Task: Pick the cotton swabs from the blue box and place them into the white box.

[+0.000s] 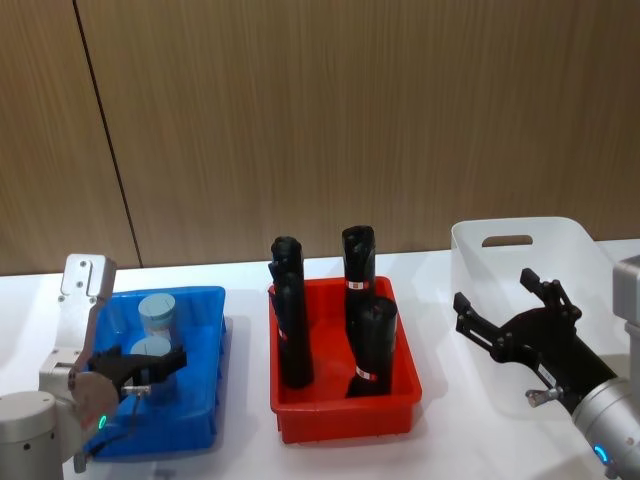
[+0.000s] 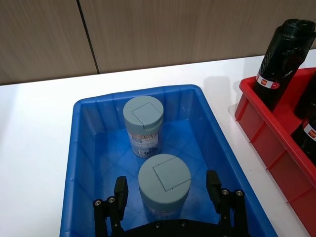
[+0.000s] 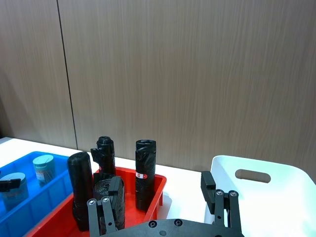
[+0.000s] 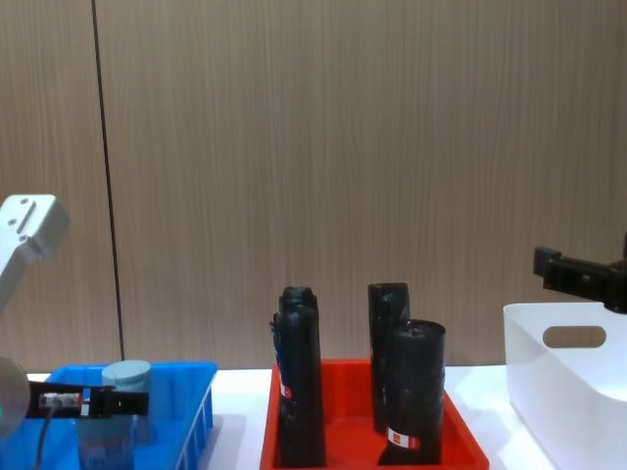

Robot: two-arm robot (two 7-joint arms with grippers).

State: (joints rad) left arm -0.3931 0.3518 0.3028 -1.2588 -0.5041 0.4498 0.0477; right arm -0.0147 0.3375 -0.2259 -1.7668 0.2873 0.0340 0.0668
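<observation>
My left gripper (image 2: 167, 190) hangs with fingers spread either side of the nearer clear, grey-blue-lidded cotton-swab jar (image 2: 164, 174) — upright in the bright blue slotted plastic bin (image 2: 89, 128) — not yet pinching. The right gripper (image 1: 497, 290), also spread, hovers at the white plastic bin (image 1: 520, 228).

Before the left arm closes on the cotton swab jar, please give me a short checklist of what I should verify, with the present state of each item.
1. Fingers of the left gripper open, one on each side of the near jar: ok.
2. Fingers apart from the far jar and the blue box walls: ok.
3. Fingers low enough below the lid: cannot tell.
4. Way into the white box free: cannot tell; the open right gripper hangs above it.
5. Low path across the red tray: not ok, tall black rolls stand in it.
</observation>
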